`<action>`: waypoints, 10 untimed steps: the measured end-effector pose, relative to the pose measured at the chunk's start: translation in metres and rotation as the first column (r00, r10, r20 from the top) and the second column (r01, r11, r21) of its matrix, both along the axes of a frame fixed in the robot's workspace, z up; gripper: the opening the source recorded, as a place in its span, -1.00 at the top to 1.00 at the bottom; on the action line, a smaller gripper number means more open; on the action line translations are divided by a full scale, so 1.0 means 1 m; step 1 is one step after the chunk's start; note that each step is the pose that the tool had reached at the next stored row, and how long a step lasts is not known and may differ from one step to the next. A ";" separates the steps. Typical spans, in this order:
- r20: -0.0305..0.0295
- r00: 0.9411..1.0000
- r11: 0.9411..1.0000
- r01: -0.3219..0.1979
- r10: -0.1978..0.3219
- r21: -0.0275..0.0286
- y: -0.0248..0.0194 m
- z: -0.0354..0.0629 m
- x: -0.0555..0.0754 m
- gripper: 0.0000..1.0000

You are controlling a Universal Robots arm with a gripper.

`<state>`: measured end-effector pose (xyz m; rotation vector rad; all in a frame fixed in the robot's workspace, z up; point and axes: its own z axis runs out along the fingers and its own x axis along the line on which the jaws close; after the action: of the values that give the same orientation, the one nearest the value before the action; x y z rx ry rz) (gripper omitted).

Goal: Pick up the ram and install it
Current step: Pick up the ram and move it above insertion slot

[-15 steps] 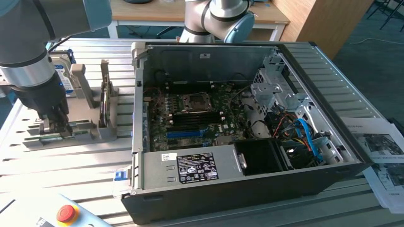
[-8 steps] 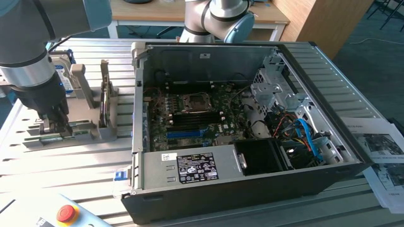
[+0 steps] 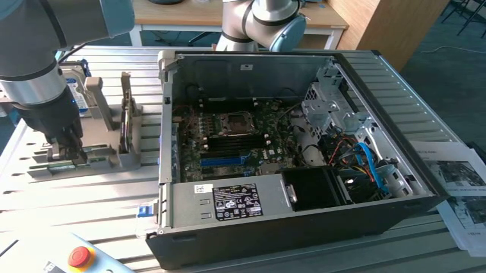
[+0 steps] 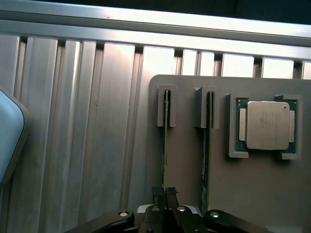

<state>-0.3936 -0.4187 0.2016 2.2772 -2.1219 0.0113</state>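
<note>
Fingers point(image 4: 158, 191) clenched on the ram point(image 4: 166, 145), edge-up in its holder point(image 4: 184, 160); I'd keep the pull straight and untwisted, clear of the neighbouring stick point(image 4: 209, 145).

Slatted table point(image 3: 76, 193): PC case point(image 3: 304, 222), holder point(image 3: 125, 156), perhaps pendant point(image 3: 45, 250).

My exterior view set high, looking steeply down on the grey holder point(image 3: 125, 154) and the open computer case point(image 3: 304, 227) beside it, my wrist view close over that holder point(image 4: 187, 160), facing down, both sharing it
</note>
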 end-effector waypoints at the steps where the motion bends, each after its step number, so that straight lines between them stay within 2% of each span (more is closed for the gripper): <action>1: 0.000 1.000 1.000 0.004 -0.004 0.000 0.0000 0.0000 0.000 0.76; 6: 0.000 1.000 1.000 0.005 -0.005 0.000 0.0000 0.0001 0.000 0.76; 10: 0.000 1.000 1.000 0.005 -0.005 0.000 0.0000 0.0044 0.000 0.76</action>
<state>-0.3935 -0.4187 0.2060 2.2722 -2.1274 0.0113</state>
